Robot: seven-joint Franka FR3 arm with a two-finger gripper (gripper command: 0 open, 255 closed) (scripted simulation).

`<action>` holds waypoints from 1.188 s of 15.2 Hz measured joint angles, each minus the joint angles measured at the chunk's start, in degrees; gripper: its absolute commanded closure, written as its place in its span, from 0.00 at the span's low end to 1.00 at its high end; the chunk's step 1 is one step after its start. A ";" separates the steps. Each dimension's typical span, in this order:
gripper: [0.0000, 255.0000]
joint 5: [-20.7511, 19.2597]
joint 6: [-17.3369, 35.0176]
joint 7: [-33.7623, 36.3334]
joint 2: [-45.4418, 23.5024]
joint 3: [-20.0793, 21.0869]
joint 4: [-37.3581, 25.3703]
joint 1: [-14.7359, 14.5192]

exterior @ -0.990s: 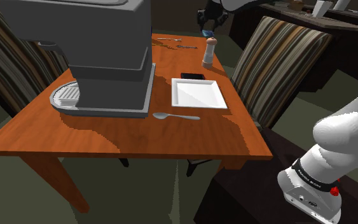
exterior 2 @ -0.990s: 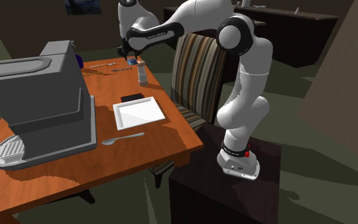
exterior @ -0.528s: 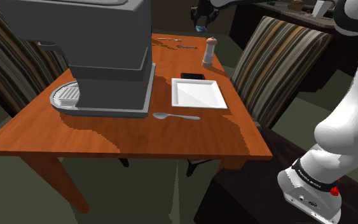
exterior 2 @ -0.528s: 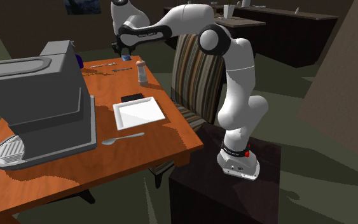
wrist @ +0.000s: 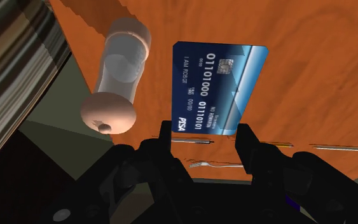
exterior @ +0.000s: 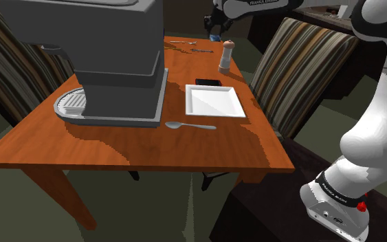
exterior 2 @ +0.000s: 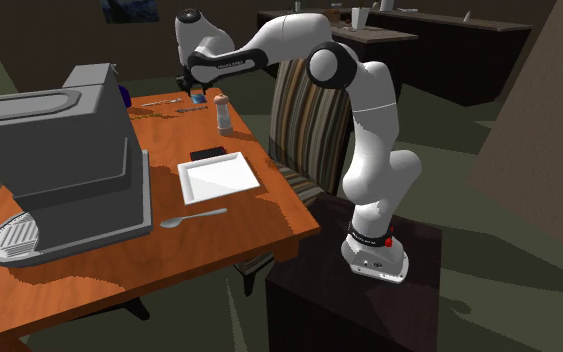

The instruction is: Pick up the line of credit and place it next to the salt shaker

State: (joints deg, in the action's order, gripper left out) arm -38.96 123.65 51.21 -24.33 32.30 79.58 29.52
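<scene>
- Gripper [wrist: 204, 130]: I see its two fingers [wrist: 166, 135] clamped on the lower edge of the card. It hangs over the far end of the table, up and to the left of the shaker in the shoulder view [exterior: 215, 26] and in the second exterior view [exterior 2: 193, 88].
- Card [wrist: 217, 89]: blue, with white numbers and a chip. It is held between the fingers and is off the table, printed face toward the wrist camera. It is near the shaker and not touching it.
- Shaker [exterior: 226, 56]: pale, with a clear middle. It stands upright near the table's far right corner in the shoulder view; from the wrist I look down on its cap [wrist: 108, 116].
- Table [exterior: 137, 148]: orange wood.
- Machine [exterior: 109, 55]: a large grey block with a round tray at its base, on the shoulder view's left half of the table.
- Plate [exterior: 214, 100]: white and square, between the machine and the table's right edge.
- Black slab [exterior: 208, 82]: flat, just beyond the plate.
- Spoon [exterior: 189, 126]: lies just in front of the plate.
- Cutlery [exterior: 183, 45]: thin pieces at the table's far end.
- Chair [exterior: 302, 69]: striped, at the table's right side.
- Stand [exterior 2: 369, 305]: a dark box bearing the arm's base.
</scene>
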 measured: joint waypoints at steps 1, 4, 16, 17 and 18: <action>1.00 -0.27 0.67 0.39 -0.12 -0.13 0.63 0.04; 1.00 -1.08 2.36 1.59 -0.47 -0.46 2.26 -0.01; 1.00 -4.82 9.45 6.47 -1.92 -2.24 8.82 0.10; 1.00 -5.24 9.98 6.96 -2.15 -2.43 9.24 0.02; 1.00 -5.53 10.42 7.31 -2.29 -2.58 9.61 -0.01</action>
State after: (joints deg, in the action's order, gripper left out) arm -44.50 134.07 58.52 -26.62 29.73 89.18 29.51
